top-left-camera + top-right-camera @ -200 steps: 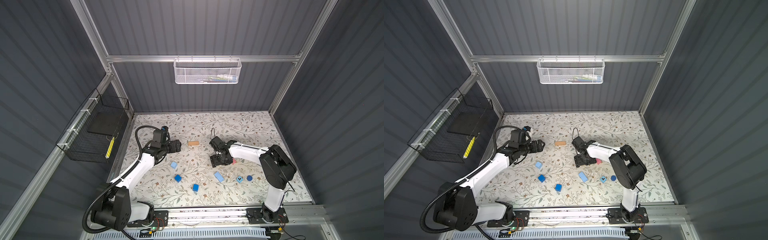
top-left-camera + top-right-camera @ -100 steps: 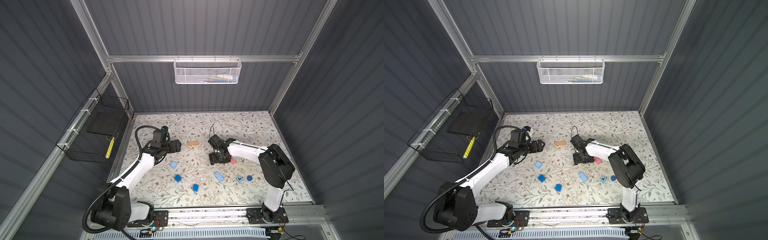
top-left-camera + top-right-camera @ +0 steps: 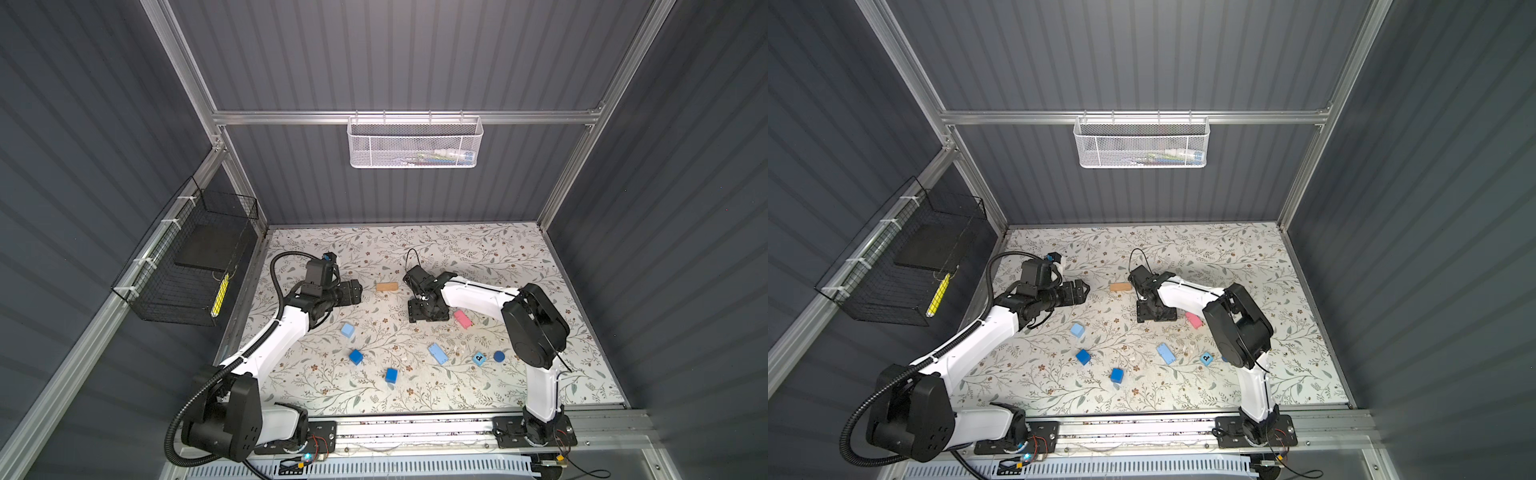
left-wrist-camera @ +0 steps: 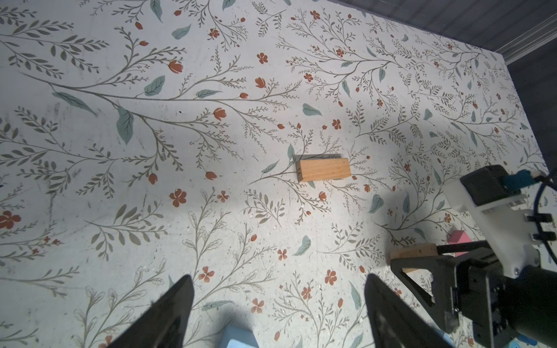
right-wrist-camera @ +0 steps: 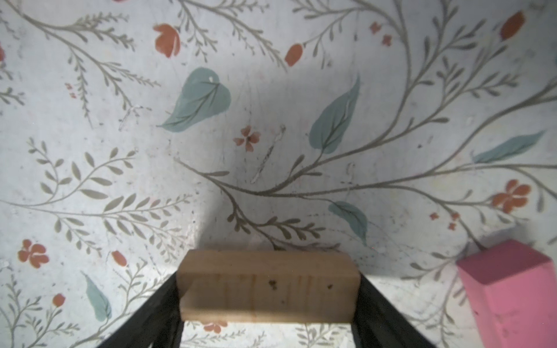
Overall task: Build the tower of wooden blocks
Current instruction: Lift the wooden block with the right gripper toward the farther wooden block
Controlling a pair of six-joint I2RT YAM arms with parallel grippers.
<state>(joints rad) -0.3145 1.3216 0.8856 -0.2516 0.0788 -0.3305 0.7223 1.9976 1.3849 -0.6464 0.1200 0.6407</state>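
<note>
The held tan bar (image 5: 268, 289) is pinched end to end between the right gripper (image 3: 428, 316) and its black fingers (image 5: 156, 316), near the middle of the floral mat (image 3: 498, 257). Only the wrist views show that. In both top views the gripper body covers the bar completely.

Just beside it at 3 o'clock lies the pink bar (image 3: 462, 319), apart from the grip. The loose tan bar (image 3: 387, 286) rests flat at 10 o'clock.

Down toward 6 o'clock the blues lie scattered singly. There's the light blue cube (image 3: 347, 330), two dark blue cubes (image 3: 355, 356) (image 3: 391, 375), the light blue bar (image 3: 437, 353) and the lettered cube (image 3: 479, 358). The dark blue cylinder (image 3: 499, 355) shows in a top view. Nothing is stacked yet.

Over at 9 o'clock the left gripper (image 4: 277, 301) hangs with fingers spread wide and nothing between them, aimed at the loose tan bar.

Since a second ago the right gripper has slid a touch toward 9 o'clock, and the pink bar, half covered before, now shows whole. The left arm and the loose blocks have not shifted.
</note>
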